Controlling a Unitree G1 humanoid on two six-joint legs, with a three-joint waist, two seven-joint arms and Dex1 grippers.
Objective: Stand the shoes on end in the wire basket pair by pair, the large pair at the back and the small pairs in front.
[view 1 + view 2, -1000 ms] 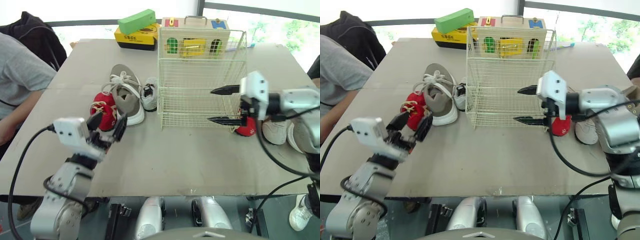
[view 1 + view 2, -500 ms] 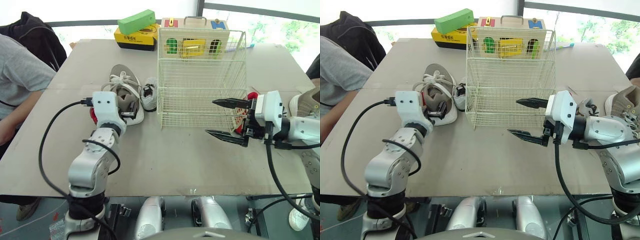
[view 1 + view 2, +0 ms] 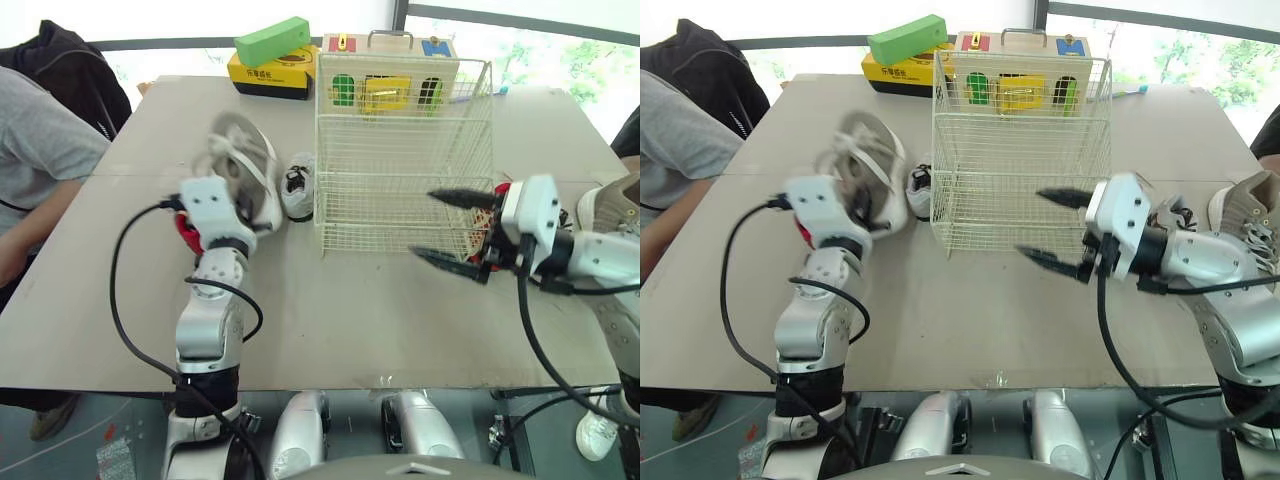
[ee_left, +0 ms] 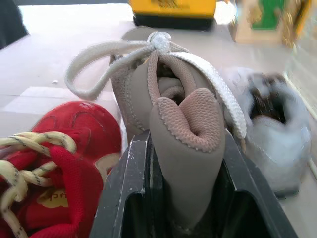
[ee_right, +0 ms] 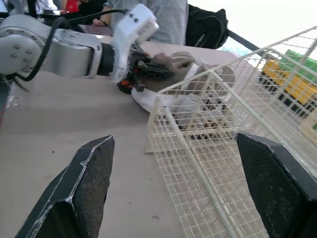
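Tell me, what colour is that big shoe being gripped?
The large shoe is greyish-brown with white laces; clearest in left wrist view.

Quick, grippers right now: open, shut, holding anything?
Left gripper: shut on the large grey shoe.
Right gripper: open, empty.

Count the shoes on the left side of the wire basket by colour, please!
Large grey-beige mesh sneaker with white laces: 1
Small red shoe with cream laces: 1
Small white shoe: 1
Total: 3
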